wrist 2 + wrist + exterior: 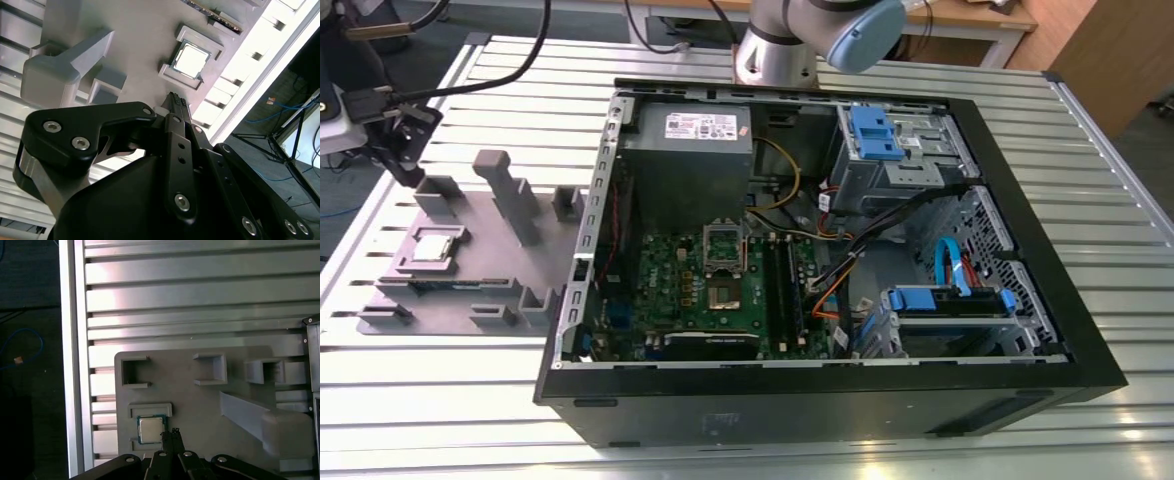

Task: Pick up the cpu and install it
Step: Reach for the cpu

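Slatted metal counter spans the frame. Open computer case lies on its side, centre to right. Inside: green motherboard at lower centre, open socket in its middle, hinged frame raised just above it. Grey power-supply box at the case's upper left; blue drive brackets at upper right. Grey fixture plate sits left of the case, with upright blocks. The cpu lies flat in a square recess on the plate, middle left. Black gripper hangs at upper left, above the plate's far end, apart from the cpu. Arm base at top centre.
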Available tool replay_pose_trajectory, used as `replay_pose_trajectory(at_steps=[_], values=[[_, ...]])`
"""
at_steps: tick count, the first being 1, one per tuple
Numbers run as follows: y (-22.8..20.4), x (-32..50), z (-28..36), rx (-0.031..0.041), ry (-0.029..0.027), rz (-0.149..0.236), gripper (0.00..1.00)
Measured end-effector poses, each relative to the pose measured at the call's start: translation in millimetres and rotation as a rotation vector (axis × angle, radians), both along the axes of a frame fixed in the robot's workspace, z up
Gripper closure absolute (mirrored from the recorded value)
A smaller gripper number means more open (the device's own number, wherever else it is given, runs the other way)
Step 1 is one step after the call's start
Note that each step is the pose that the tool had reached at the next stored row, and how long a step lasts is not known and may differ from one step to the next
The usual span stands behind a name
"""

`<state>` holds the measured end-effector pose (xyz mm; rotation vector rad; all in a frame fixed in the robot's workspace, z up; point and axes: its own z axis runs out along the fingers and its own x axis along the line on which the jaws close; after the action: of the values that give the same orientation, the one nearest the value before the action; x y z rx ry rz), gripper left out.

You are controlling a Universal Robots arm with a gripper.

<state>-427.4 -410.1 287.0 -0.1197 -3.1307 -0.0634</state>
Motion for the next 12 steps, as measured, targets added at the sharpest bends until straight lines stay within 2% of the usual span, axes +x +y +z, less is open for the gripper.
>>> replay_pose_trajectory(at_steps=[12], values=[[-0.2, -10.5, -7.5, 0.0001, -0.0001, 0.0, 0.89]])
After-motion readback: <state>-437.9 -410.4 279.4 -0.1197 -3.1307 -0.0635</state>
